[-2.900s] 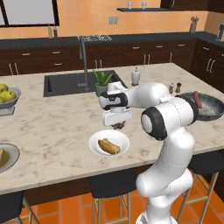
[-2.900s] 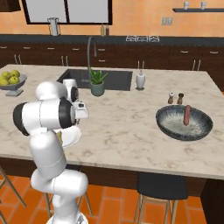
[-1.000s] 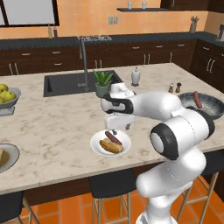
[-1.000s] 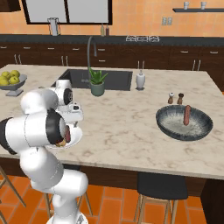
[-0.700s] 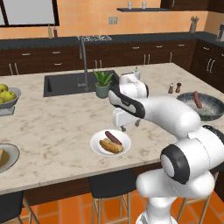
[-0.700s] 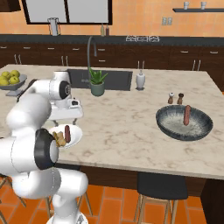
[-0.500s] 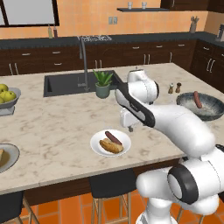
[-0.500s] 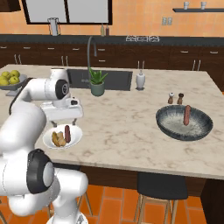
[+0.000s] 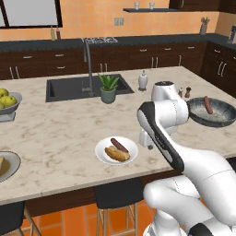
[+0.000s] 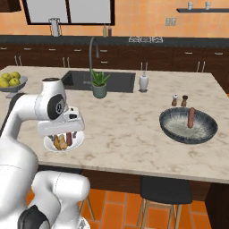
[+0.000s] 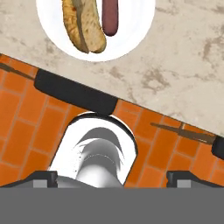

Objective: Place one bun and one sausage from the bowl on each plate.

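Hand view shows my tool (image 11: 112, 177) spread wide and gripping nothing, above the desk (image 11: 183, 61) edge. Bun (image 11: 83, 26) and sausage (image 11: 110, 16) lie side by side on the white plate (image 11: 135, 37). One sausage (image 10: 191, 117), perhaps propped on the rim, remains in the bowl (image 10: 176, 129).

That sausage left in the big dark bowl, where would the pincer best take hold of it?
Probably around its middle, coming from above. The sausage lies alone in the bowl, one end resting up on the far rim, so it tilts. Its long, narrow, round shape suits fingers closing across its width, and the bowl's shallow walls leave room from overhead. The pincer is open, near the white plate.
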### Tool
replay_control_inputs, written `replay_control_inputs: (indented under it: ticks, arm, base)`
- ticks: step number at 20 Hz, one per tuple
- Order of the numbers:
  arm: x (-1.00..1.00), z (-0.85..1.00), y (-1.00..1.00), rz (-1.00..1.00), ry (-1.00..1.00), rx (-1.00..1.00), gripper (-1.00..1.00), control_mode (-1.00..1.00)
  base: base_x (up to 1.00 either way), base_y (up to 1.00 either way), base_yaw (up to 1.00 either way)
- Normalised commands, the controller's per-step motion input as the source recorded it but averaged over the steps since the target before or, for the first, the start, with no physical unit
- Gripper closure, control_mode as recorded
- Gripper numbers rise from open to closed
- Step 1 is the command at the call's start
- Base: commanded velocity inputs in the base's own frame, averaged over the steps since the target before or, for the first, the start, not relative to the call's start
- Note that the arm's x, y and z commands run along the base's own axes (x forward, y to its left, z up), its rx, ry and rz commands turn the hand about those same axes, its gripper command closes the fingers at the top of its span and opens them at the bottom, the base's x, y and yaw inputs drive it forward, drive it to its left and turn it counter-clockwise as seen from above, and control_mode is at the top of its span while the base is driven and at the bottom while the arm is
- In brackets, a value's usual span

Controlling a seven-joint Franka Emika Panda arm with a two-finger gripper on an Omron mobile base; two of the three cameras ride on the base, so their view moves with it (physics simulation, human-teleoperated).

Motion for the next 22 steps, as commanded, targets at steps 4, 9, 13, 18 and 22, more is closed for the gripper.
replay_control_inputs:
  ticks: [4, 9, 13, 18, 22]
  arm:
    - [0.0, 0.0, 0.0, 0.0, 0.0, 0.0, -1.0, -1.0]
    - [0.0, 0.0, 0.0, 0.0, 0.0, 0.0, -1.0, 1.0]
    - [0.0, 0.0, 0.0, 0.0, 0.0, 0.0, -1.0, 1.0]
    - [0.0, 0.0, 0.0, 0.0, 0.0, 0.0, -1.0, 1.0]
    - [0.0, 0.0, 0.0, 0.0, 0.0, 0.0, -1.0, 1.0]
  base:
    - [0.0, 0.0, 0.0]
    - [-0.42, -0.45, -0.1]
    - [-0.4, -0.87, -0.25]
    - [-0.13, -0.96, -0.24]
    - [0.13, -1.0, -0.05]
